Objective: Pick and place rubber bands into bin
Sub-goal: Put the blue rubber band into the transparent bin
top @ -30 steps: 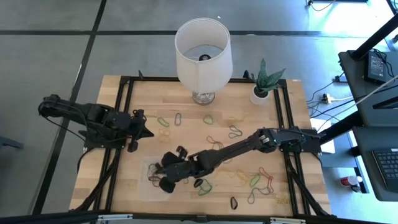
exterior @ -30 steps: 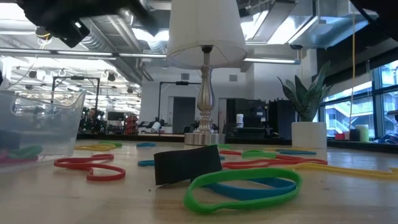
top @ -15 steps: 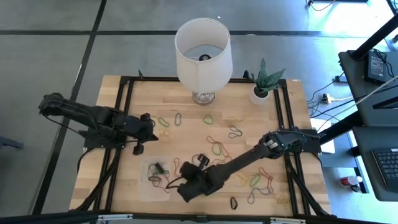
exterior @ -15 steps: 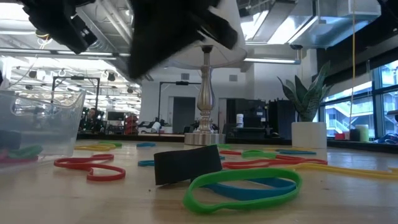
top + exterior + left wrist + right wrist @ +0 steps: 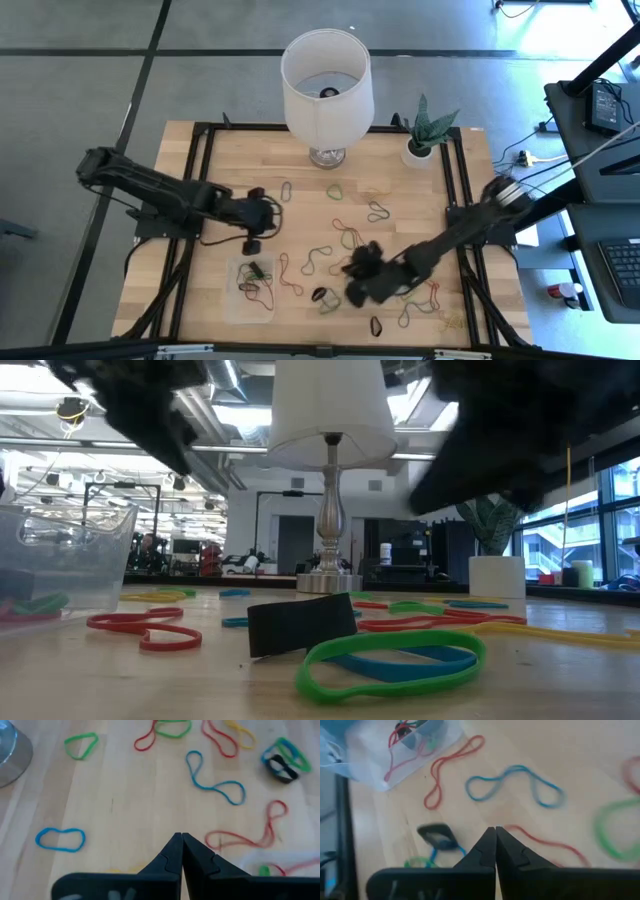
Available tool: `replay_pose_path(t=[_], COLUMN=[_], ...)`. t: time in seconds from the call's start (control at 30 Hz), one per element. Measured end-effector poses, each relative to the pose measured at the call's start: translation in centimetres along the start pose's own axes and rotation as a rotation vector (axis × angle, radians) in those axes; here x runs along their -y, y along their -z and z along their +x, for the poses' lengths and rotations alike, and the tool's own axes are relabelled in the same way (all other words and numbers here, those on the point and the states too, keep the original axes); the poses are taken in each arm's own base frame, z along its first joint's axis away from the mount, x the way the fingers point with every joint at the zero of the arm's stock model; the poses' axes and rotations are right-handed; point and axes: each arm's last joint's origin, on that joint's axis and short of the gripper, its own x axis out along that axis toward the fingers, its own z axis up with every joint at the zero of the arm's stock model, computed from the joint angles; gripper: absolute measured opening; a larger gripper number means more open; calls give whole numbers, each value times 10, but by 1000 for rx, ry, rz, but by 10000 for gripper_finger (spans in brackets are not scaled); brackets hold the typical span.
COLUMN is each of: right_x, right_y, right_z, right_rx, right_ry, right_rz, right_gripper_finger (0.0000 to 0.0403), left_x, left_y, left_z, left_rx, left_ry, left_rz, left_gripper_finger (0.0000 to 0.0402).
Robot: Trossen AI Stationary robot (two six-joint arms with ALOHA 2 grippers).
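The clear bin (image 5: 254,284) sits near the table's front left with a few rubber bands inside. It also shows in the low view (image 5: 60,560) and the right wrist view (image 5: 375,745). Many loose rubber bands lie flat on the wood: a long red one (image 5: 451,769), a blue one (image 5: 514,782), a black one (image 5: 436,835), another blue one (image 5: 60,839) and a green one (image 5: 81,745). My left gripper (image 5: 181,838) is shut and empty above the table, behind the bin (image 5: 272,208). My right gripper (image 5: 495,830) is shut and empty, right of the bin (image 5: 356,272).
A white-shaded lamp (image 5: 326,85) stands at the table's far middle, and a small potted plant (image 5: 424,135) to its right. More bands lie near the front right (image 5: 420,292). A black band (image 5: 300,625) and a green one (image 5: 390,658) lie close to the low camera.
My right gripper has swung from over the bin toward the table's right, along the front. My left gripper has reached toward the table's right, to a spot behind the bin.
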Motion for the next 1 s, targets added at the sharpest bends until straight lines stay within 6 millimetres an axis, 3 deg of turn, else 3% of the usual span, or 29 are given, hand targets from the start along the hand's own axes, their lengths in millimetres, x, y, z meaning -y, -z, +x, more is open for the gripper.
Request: replay_pose_path(t=[0.23,0.47,0.73,0.87,1.0], right_x=[71,111,127,127,127], right_y=[7,13,21,24,25], right_z=[-53,-80,-87,-87,-86], right_rx=[30,14,4,-31,-34], right_ry=[-111,-259,-319,-342,-341], right_rz=[-58,-59,-45,-54,-61], right_gripper_finger=[0,0,0,0,0], left_x=[-17,-56,-77,-84,-92], left_y=[-37,-42,-23,-23,-33], left_z=[34,58,56,58,67], left_rx=[-70,-247,-450,-453,-337], left_ry=[-186,-264,-342,-333,-287], left_rz=[-169,-414,-603,-634,-671], left_gripper_finger=[5,45,106,119,120])
